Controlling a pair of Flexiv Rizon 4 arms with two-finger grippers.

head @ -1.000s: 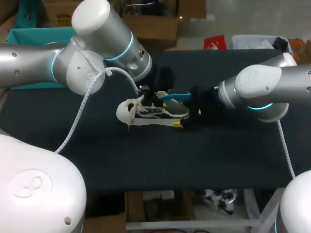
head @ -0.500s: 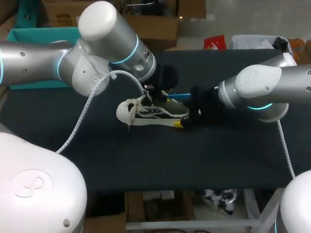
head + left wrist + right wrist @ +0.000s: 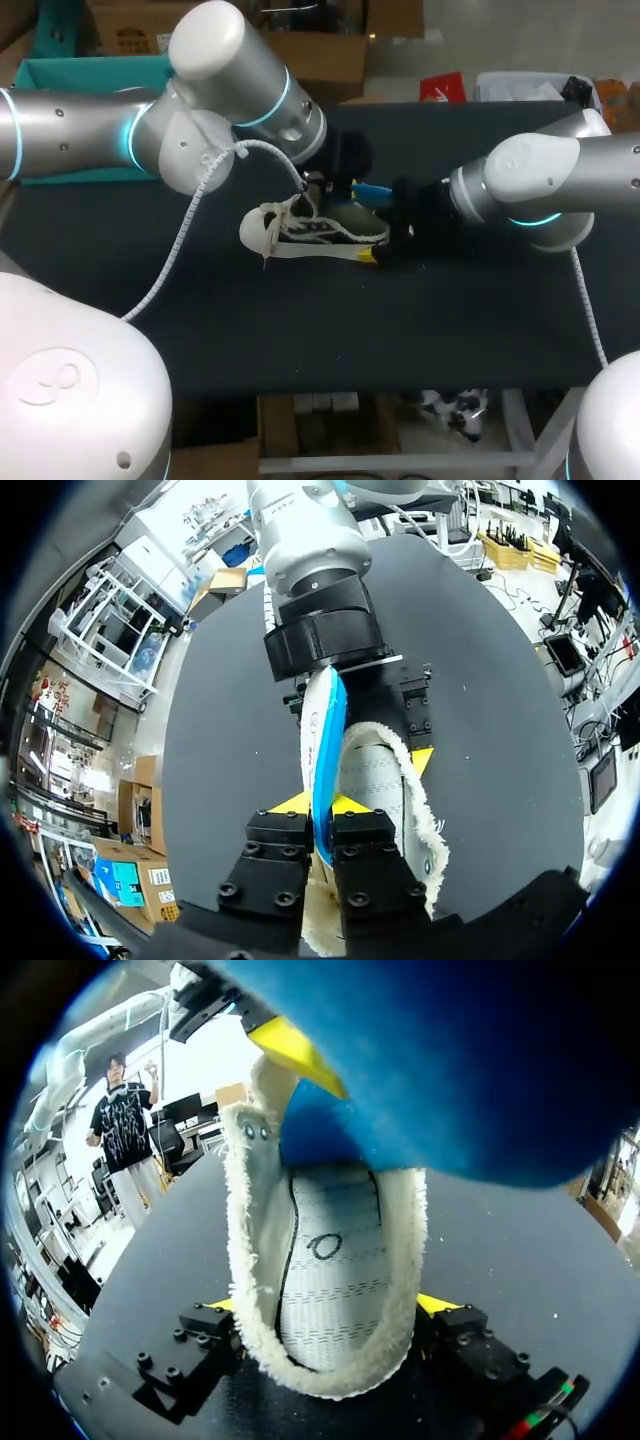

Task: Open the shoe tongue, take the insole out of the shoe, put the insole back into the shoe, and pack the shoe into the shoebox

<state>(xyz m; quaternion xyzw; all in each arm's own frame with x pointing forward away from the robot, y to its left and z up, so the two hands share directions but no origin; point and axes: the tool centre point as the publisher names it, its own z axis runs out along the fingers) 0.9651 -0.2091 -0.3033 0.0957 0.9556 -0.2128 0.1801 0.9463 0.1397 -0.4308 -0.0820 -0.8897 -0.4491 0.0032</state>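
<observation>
1. Keep the left gripper (image 3: 320, 808) clenched on the blue insole (image 3: 323, 730), pinched on edge between both fingers just above the mouth of the shoe (image 3: 300, 232).
2. Keep the right gripper (image 3: 330, 1310) clamped on the heel, one yellow tip at each side, pinning the shoe on its sole near the middle of the table (image 3: 300, 340).
3. Treat the step as, most likely, drawing the insole clear of the shoe. Note the free end raised and reaching back over the heel and the right gripper. Note also the other end still down in the shoe, so not yet fully out.
4. Pull along the length of the insole, up and away from the opening. Avoid dragging sideways, for fear of catching the fleecy collar (image 3: 240, 1260).
5. Move slowly: expect a thin, floppy sheet, prone to bending or slipping out of a pinch partway along its length.
6. Mind the right wrist just ahead of the left fingers. Leave room between the two, and avoid swinging the free end into it.
7. Hold the heel firm throughout. Otherwise expect the shoe to lift or tip with the insole.
8. Once clear, keep the insole lined up heel to heel with the shoe, ready for sliding back in toe first.
</observation>
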